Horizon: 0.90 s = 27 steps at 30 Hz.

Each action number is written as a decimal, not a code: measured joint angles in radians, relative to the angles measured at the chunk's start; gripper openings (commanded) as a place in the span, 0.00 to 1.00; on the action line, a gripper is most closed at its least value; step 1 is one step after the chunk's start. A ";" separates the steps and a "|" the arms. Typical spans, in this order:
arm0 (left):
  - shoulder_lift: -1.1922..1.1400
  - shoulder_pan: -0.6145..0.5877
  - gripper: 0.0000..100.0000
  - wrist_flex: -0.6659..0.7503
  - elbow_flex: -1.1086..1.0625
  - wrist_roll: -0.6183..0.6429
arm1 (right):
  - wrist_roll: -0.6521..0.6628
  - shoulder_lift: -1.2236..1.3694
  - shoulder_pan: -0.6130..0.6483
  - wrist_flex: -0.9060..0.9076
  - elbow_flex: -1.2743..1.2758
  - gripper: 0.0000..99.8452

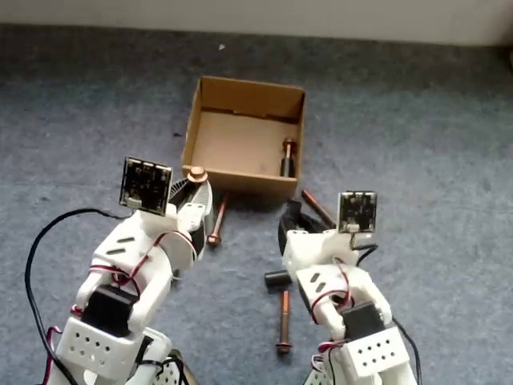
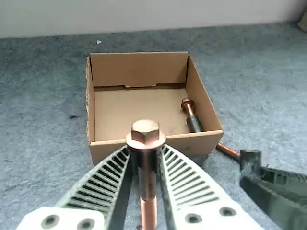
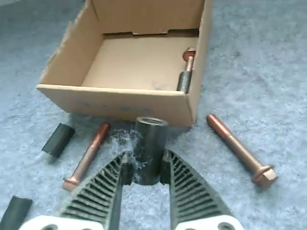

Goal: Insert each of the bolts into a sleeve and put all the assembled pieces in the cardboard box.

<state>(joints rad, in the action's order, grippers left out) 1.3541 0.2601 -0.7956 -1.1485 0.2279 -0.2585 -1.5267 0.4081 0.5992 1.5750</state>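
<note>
Left arm (image 1: 132, 273): white moulded plastic shell, black servo blocks (image 1: 111, 309) set into it, thin red wires (image 1: 112, 271) between segments, a black cable (image 1: 32, 257) looping off one side, and a white base plate (image 1: 94, 346) drilled with rows of small holes. Right arm (image 1: 337, 281): same build. Each wrist carries a small dark square circuit board (image 1: 146, 184). Left gripper (image 2: 144, 148) and right gripper (image 3: 146, 160): dark ribbed wedge fingers (image 2: 103, 177) on white mounts with round screws (image 2: 50, 221).

The grey, carpet-like tabletop (image 1: 433, 128) carries the cardboard box (image 1: 240, 180) at far centre, with three loose bolts nearer: left bolt (image 1: 216, 218), right bolt (image 1: 318, 207), and nearest bolt (image 1: 284, 321) just beside a black sleeve (image 1: 276, 279)
</note>
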 measured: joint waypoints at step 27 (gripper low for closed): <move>0.376 0.037 0.00 0.000 -0.043 0.089 | 0.341 -0.285 0.433 -0.101 0.098 0.00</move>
<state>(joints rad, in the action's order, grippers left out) 1.7300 0.2969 -0.7956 -1.1914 0.3168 0.0821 -1.8121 0.8408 0.4979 1.6732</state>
